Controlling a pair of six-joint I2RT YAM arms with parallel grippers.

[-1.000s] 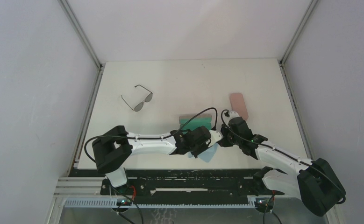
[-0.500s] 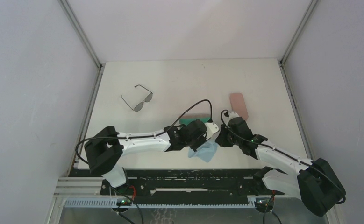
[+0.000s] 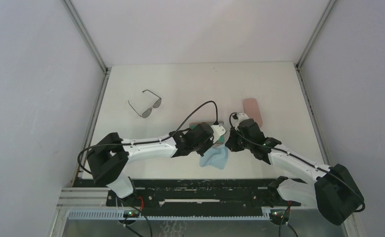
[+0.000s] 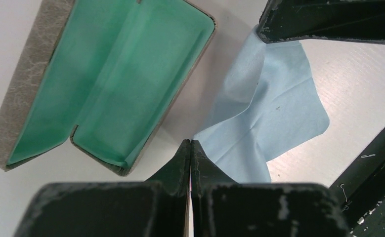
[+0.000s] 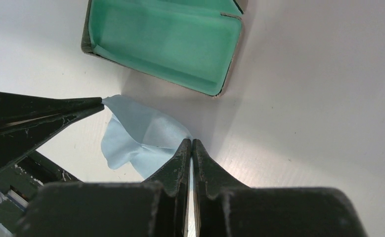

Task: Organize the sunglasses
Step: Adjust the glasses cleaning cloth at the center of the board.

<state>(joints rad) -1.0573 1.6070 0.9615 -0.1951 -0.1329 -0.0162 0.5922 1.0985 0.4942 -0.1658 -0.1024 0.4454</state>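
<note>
Cloth [image 4: 269,108] pinched by left tool [image 4: 191,144] and right tool [image 5: 192,143], beside open case [image 4: 111,79]; sunglasses [image 3: 149,107] well apart.

The top camera sits high behind the two arm bases [image 3: 121,185]. It looks down and forward on the whole table [image 3: 190,81] from far away. The left wrist camera looks past the left gripper [image 4: 191,143] almost straight down, very near the table. The right wrist camera looks past the right gripper [image 5: 191,143] in the same way, from the other side. Both wrist views share the open green case [image 4: 106,84] and the blue cloth [image 4: 272,111]. The top view shows these too, small, near its middle.
</note>
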